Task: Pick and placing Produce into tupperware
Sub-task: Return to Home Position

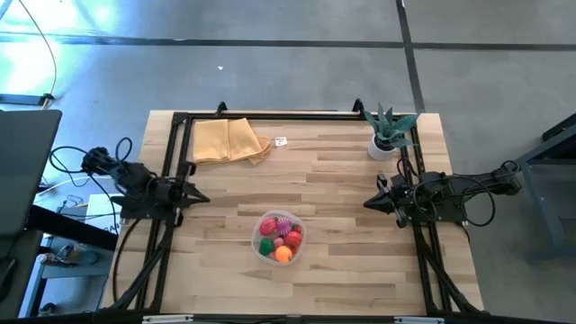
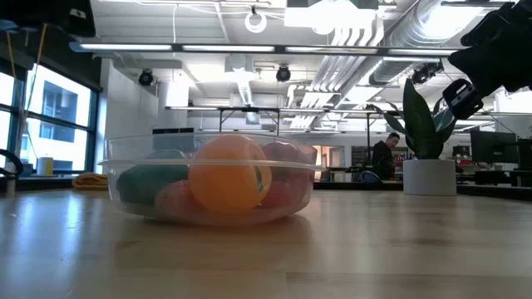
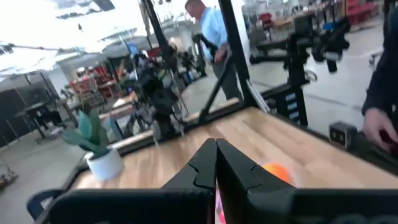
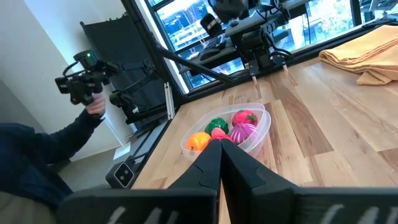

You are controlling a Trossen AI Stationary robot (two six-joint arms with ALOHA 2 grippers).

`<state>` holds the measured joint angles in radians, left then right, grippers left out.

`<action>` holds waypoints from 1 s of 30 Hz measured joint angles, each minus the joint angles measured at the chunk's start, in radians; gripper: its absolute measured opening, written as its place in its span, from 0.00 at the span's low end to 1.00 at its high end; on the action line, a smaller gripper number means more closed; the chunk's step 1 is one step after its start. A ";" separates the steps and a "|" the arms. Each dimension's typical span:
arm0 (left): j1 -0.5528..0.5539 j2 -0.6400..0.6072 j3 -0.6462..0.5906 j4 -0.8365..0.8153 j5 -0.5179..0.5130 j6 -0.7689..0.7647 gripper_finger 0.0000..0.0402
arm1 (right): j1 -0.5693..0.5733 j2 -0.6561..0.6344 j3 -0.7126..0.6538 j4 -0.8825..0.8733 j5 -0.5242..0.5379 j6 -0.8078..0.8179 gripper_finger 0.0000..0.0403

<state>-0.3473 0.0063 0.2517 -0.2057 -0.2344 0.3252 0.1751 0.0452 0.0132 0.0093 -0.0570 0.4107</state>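
The clear tupperware (image 1: 280,238) stands on the table near the middle of its near half and holds the produce (image 1: 281,236): an orange ball (image 2: 229,174), green, red, pink and spiky magenta pieces (image 4: 241,132). My left gripper (image 1: 203,199) hovers shut at the table's left edge, pointing level toward the right. My right gripper (image 1: 367,203) hovers shut at the right edge, pointing level toward the left. Both are apart from the container, with nothing between their fingers (image 3: 216,163) (image 4: 221,155).
A folded yellow-tan cloth (image 1: 229,140) lies at the far left. A green spiky plant in a white pot (image 1: 388,135) stands at the far right corner. A dark frame (image 1: 270,115) runs along the table's far and side edges. A person's hand (image 4: 93,106) holds a device beyond the table's near edge.
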 joint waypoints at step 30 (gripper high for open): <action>0.000 0.005 -0.189 0.086 0.015 -0.043 0.00 | 0.000 0.000 0.000 0.000 0.000 0.000 0.00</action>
<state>-0.3470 0.0109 0.0628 -0.1196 -0.2198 0.2825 0.1753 0.0452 0.0132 0.0093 -0.0570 0.4107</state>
